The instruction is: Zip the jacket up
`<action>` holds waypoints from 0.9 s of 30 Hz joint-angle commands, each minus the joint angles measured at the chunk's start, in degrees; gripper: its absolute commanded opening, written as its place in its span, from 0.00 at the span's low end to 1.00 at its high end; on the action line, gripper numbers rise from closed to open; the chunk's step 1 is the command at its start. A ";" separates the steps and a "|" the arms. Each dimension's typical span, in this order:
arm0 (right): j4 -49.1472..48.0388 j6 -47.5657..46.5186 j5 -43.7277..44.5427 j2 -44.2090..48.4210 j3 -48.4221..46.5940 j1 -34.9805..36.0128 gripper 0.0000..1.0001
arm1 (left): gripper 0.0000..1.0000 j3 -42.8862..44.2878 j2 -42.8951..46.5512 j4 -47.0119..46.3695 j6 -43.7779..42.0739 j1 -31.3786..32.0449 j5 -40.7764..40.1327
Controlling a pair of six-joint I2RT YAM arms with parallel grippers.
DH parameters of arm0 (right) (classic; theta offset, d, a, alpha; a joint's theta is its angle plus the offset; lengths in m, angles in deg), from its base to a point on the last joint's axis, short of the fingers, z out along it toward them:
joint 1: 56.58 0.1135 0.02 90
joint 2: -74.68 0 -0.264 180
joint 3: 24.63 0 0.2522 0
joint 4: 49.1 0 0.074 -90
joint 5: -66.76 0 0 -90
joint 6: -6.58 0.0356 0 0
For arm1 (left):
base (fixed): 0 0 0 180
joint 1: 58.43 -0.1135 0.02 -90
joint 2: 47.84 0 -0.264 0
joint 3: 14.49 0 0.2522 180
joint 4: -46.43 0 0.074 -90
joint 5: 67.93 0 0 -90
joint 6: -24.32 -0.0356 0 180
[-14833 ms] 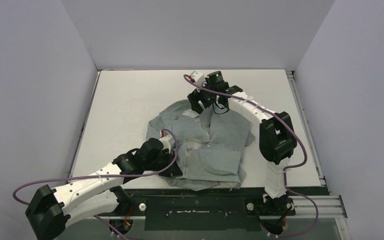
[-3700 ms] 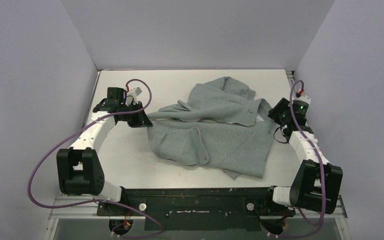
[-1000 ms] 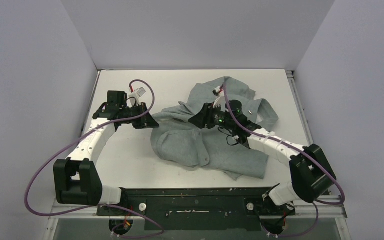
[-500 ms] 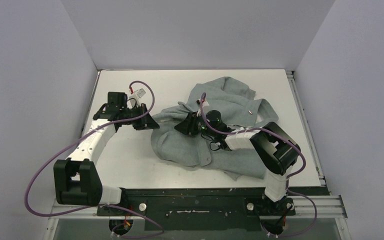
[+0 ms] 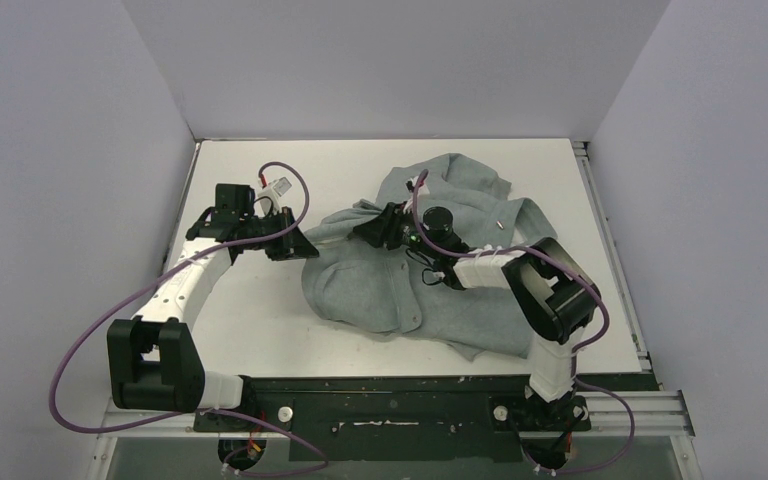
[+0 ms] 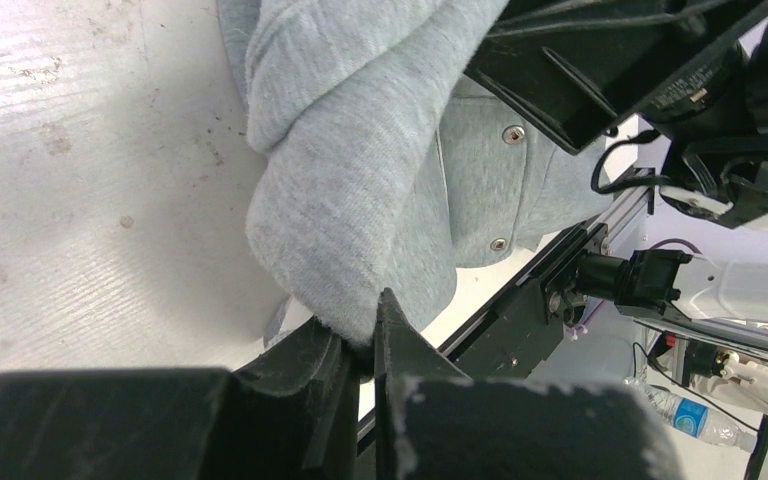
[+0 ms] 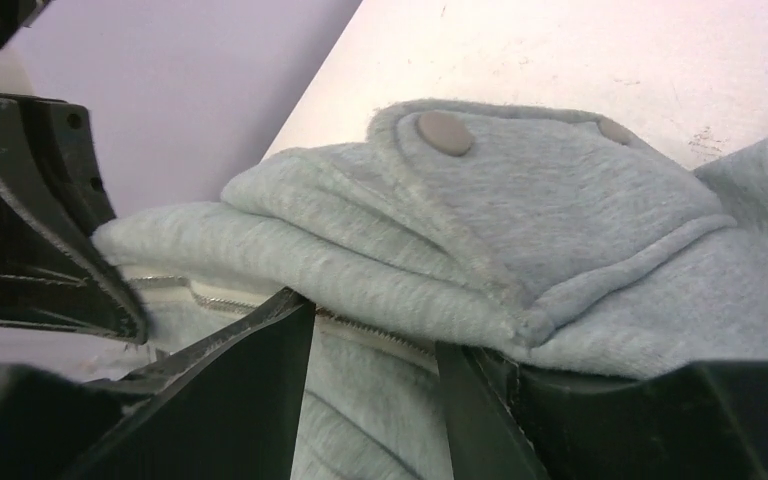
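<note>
Black left gripper (image 5: 303, 248) is raised at about 9 o'clock over the white table (image 5: 250, 180), fingertips touching the jacket's (image 5: 360, 290) left edge. In the left wrist view the left gripper (image 6: 361, 345) is clamped together on a thick rounded fold of the grey jacket (image 6: 360, 200). The fold rises toward 12 o'clock from the pinch, with bare table to its 9 o'clock side. Two small metal snaps (image 6: 511, 133) show on the flat fabric behind the fold, at about 2 o'clock from the pinch. A purple cable (image 5: 90, 340) loops off the left arm toward 7 o'clock.

The jacket lies crumpled and unzipped, centre to right of the table. One bunched part points to 12 o'clock and the hem end spreads toward 5 o'clock. It is touching both grippers.

The right arm reaches across the jacket from 4 o'clock. The right gripper (image 5: 368, 230) is on the garment's upper left part, near the left gripper but apart from it. In the right wrist view the right gripper (image 7: 375, 385) has a finger on either side of a fabric edge. That edge carries the pale zipper (image 7: 360, 335), and cloth fills the gap between the fingers. Cannot tell if the fingers are squeezing it or just straddling it. A flap with a grey snap button (image 7: 444, 131) lies folded over just above the zipper. The left gripper's black finger (image 7: 30, 230) is at 9 o'clock in that view, against the same fold.
</note>
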 commanded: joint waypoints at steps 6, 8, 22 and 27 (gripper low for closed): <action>-7.85 3.95 -6.76 -6.63 -3.46 -0.31 0.50 | 0.00 2.67 0.15 -0.87 -0.40 0.00 1.01; -8.80 4.25 -8.30 -7.38 -3.64 -0.34 0.51 | 0.00 2.78 0.12 -0.87 -0.37 0.02 1.11; -27.78 16.13 -21.71 -17.52 -7.83 -1.92 0.56 | 0.00 3.35 0.30 -1.14 0.19 0.01 1.59; -27.93 13.77 -21.86 -14.21 -3.00 -4.58 0.55 | 0.00 4.75 0.08 -0.64 0.22 -0.01 0.88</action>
